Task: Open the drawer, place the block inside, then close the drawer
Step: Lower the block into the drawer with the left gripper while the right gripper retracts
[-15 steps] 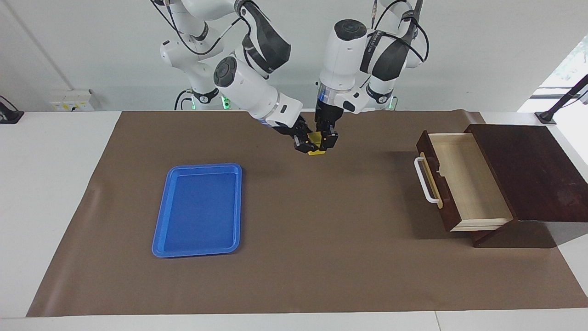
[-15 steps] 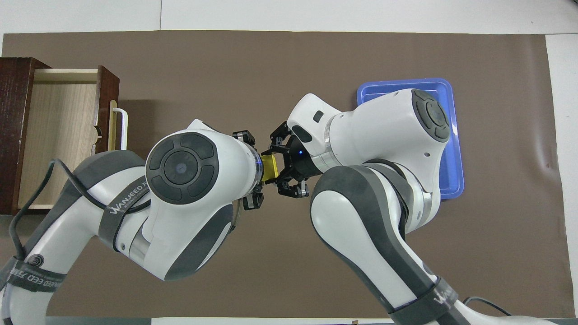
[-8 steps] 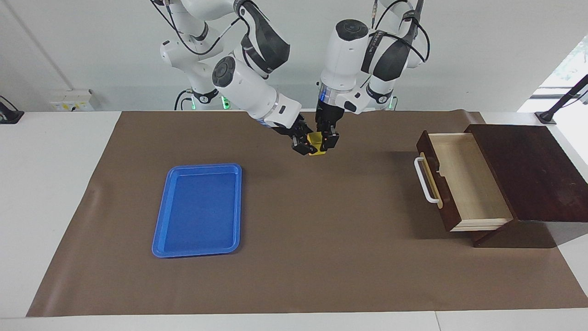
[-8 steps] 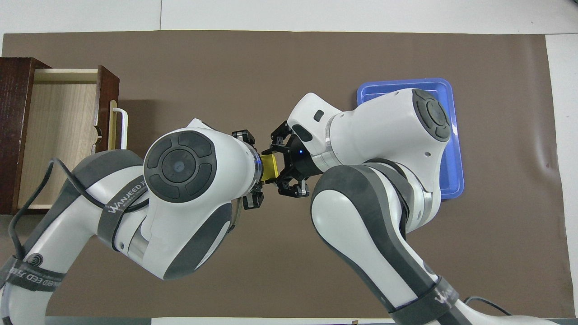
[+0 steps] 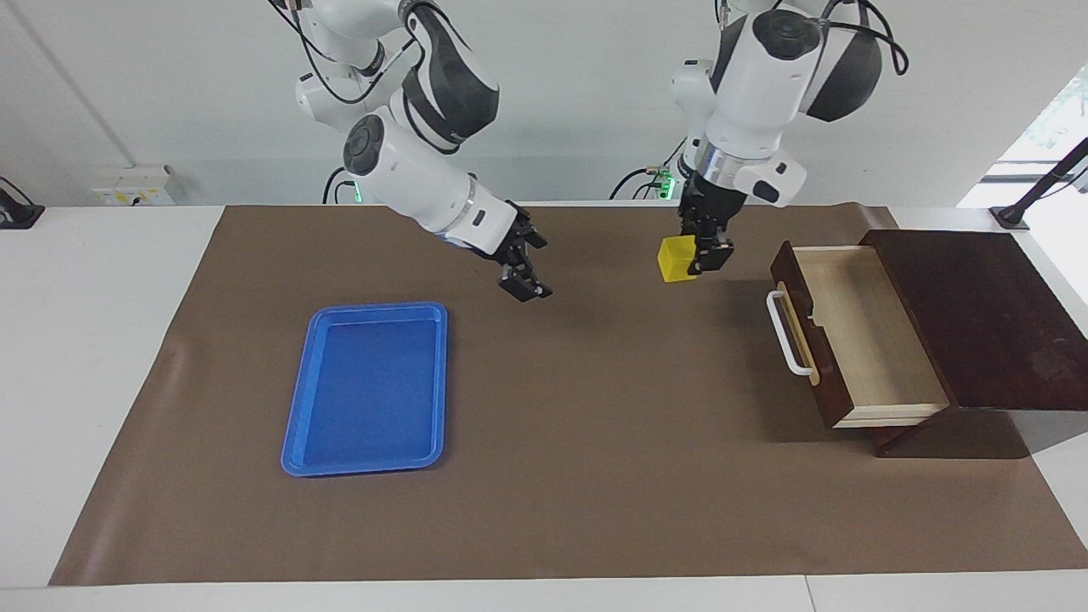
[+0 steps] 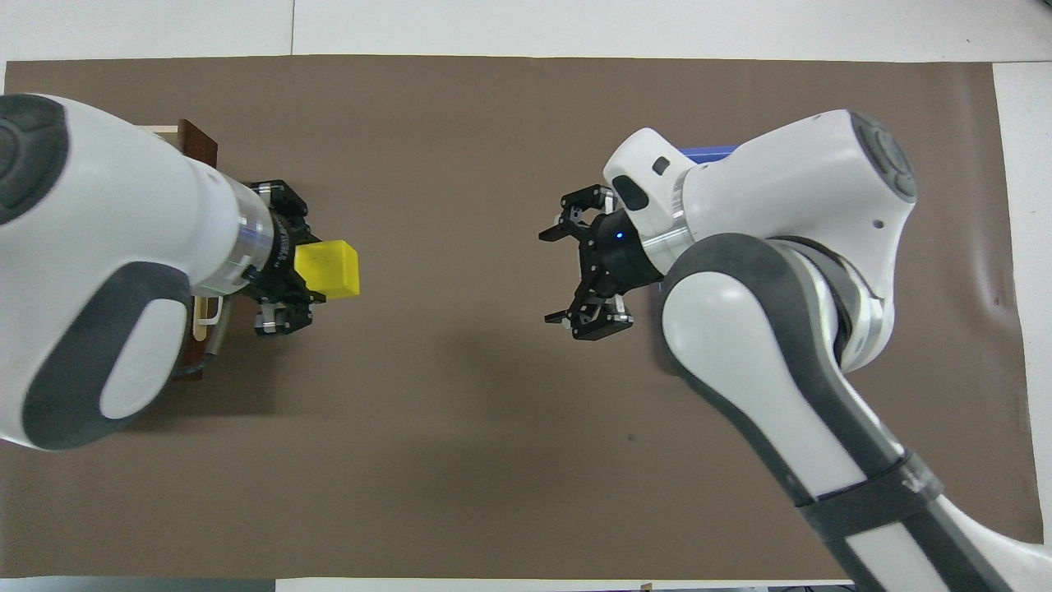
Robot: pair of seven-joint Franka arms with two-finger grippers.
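Left claw (image 5: 699, 255) is clamped on the yellow block (image 5: 677, 257), which sticks out of the fingers toward the middle of the desk. It hangs in the air over the brown mat (image 5: 595, 476), just short of the drawer's white bar handle (image 5: 786, 334), so not over the opening yet. Right claw (image 5: 523, 270) is spread wide and empty, over the mat between the block and the blue tray (image 5: 367, 388), and that arm is moving back, away from the block.

The drawer (image 5: 858, 331) is already pulled out of its dark wooden box (image 5: 977, 319), pale inside showing, nothing in it that I can see.

So the step in hand, I'd say, is carrying the block across to the drawer. To do it well: stay high enough to clear the front panel and handle, go on until the block is over the pale bottom and not the rim, lower some, then let go so it doesn't bounce. Since the block sits off to one side of the fingers, I'd aim by the block and not the claw.
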